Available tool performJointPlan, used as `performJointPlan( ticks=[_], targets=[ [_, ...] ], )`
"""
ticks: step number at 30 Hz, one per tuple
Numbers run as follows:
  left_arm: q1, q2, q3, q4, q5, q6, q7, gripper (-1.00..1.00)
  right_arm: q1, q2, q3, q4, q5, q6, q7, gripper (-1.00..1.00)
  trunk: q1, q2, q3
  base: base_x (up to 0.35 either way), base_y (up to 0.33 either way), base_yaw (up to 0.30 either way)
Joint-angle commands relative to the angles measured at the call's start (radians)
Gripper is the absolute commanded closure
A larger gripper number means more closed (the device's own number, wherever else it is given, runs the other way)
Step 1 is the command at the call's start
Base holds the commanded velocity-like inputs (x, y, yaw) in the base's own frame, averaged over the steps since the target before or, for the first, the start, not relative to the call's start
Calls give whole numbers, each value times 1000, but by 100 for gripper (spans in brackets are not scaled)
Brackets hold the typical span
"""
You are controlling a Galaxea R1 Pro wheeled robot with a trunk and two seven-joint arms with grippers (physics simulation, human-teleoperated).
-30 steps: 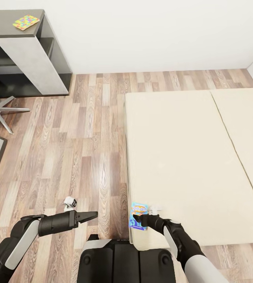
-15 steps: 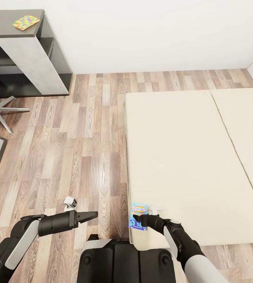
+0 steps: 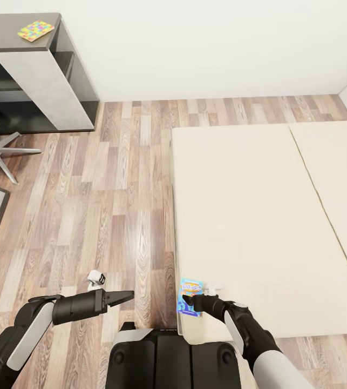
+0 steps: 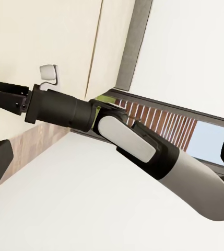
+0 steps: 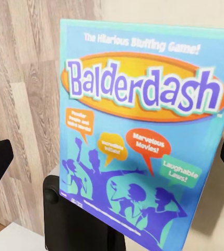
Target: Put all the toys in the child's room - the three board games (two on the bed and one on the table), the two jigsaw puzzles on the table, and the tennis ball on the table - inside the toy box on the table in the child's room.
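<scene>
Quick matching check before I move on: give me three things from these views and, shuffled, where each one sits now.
Things:
1. Balderdash game
2. colourful flat toy
3. left tool

Places:
A. over the wood floor
B. on the dark desk
C. at the near corner of the bed

Pairs: 1-C, 2-B, 3-A.
</scene>
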Motion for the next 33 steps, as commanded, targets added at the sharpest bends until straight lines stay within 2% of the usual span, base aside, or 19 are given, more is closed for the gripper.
performJointPlan(
  ticks=[1,33],
  targets=[
    [0,1,-1,0,3,4,-1,-100,0,1,-8,-2,0,9,7,-100,1,-2,-1,0,0,0],
    [0,1,-1,0,3,4,-1,-100,0,1,-8,-2,0,9,7,-100,1,-2,-1,0,18,0]
  ],
)
